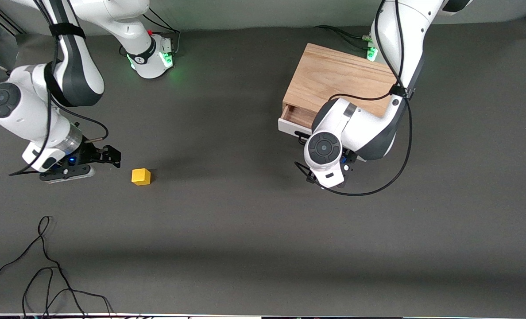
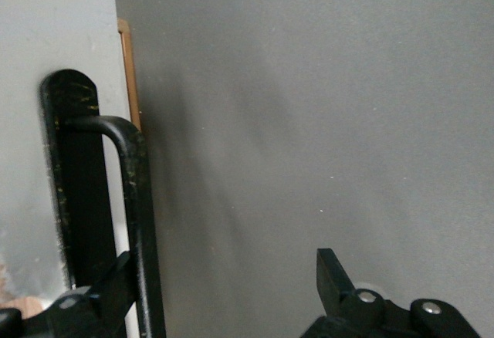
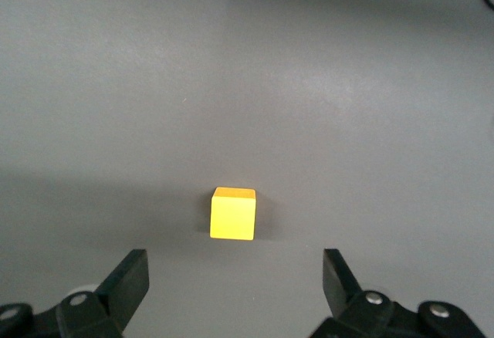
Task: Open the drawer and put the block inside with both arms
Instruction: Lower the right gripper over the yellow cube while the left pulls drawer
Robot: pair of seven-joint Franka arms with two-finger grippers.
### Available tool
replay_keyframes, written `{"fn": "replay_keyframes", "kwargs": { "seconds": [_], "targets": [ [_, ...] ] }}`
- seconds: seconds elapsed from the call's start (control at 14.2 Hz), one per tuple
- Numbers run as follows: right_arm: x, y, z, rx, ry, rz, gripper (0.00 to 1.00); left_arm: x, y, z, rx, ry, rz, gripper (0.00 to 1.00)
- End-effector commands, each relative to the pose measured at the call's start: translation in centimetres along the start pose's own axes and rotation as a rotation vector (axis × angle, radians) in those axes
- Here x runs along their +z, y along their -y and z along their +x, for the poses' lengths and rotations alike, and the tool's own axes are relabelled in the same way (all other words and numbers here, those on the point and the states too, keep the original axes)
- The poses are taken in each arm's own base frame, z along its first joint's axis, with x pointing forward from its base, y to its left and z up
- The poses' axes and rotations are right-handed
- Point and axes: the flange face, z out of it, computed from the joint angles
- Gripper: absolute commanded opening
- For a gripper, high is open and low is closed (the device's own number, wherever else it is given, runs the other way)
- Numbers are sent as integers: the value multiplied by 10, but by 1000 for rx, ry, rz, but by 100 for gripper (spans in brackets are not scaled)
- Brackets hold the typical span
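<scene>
Right wrist view: right gripper [image 3: 233,280] fingers wide apart, block [image 3: 232,214] untouched

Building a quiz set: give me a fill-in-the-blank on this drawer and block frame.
1. The block rests on the ___.
2. The drawer stands slightly ___.
3. The right gripper, near the block, has its fingers ___.
4. One finger of the left gripper is hooked inside the drawer's black ___.

Missing words: table; open; open; handle
</scene>
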Motion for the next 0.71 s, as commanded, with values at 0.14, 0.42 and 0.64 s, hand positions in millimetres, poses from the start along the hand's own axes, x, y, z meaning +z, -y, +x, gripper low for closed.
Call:
{"fn": "replay_keyframes", "kwargs": {
  "seconds": [0.14, 0.42, 0.64],
  "targets": [
    [59, 2, -6, 19, 8, 11, 100, -18, -36, -8, 12, 21, -141, 100],
    [98, 2, -14, 21, 6, 8, 100, -23, -41, -8, 10, 29, -193, 100],
    [127, 1, -13, 22, 2, 5, 100, -25, -44, -10, 11, 31, -225, 100]
  ]
}}
